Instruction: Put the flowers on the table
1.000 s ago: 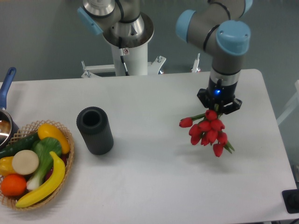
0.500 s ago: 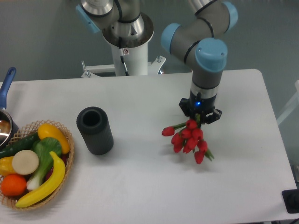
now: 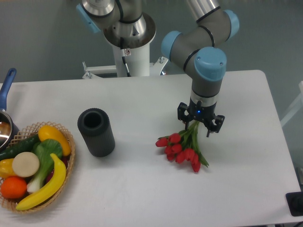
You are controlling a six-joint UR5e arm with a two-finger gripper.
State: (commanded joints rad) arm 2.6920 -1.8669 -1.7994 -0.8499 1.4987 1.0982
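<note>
Now that the gripper [image 3: 200, 124] has carried the flowers [image 3: 181, 148] inward from the table's [image 3: 142, 189] right edge and spread its fingers apart, the bunch lies released right of centre, suggesting placement is essentially complete.

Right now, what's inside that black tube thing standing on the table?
The black tube stands upright with its top open. Inside shows only dark shadow near the rim, nothing poking out. Its bottom is hidden by its own walls.

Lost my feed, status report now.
Gripper open, over the stems. Flowers lying on the table. Black cylinder and fruit basket well clear.
</note>
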